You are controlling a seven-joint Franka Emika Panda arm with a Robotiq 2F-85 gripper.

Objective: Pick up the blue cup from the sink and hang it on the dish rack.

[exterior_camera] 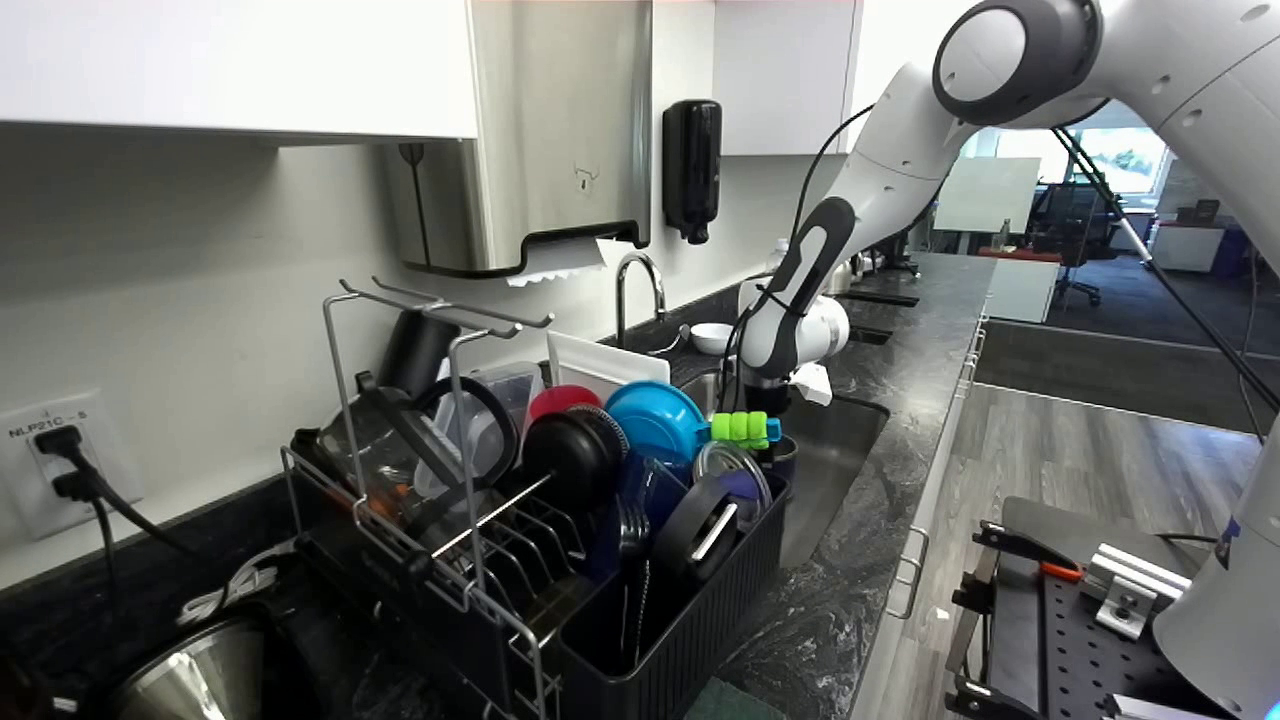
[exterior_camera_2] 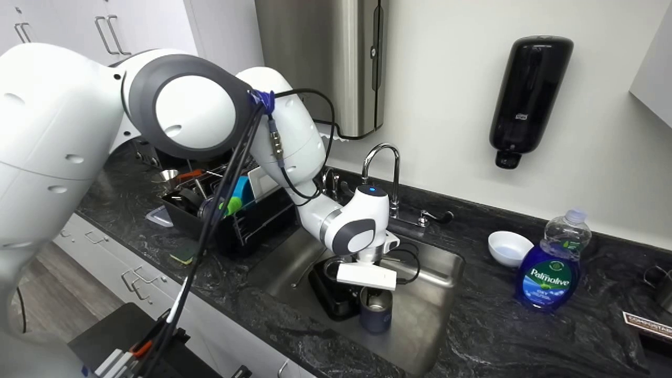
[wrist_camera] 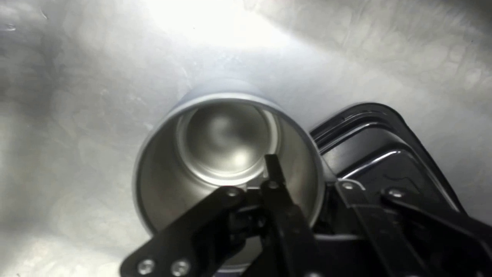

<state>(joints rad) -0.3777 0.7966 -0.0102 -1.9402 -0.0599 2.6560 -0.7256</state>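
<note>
Astride the blue cup's rim, gripper

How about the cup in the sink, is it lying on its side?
No, in an exterior view the cup stands upright in the sink, open end up.

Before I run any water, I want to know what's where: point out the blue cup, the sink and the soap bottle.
Blue cup (exterior_camera_2: 375, 319), in an exterior view: its outer wall.
Sink (exterior_camera_2: 412, 325), in an exterior view: its basin floor.
Soap bottle (exterior_camera_2: 549, 276), in an exterior view: its label.
</note>
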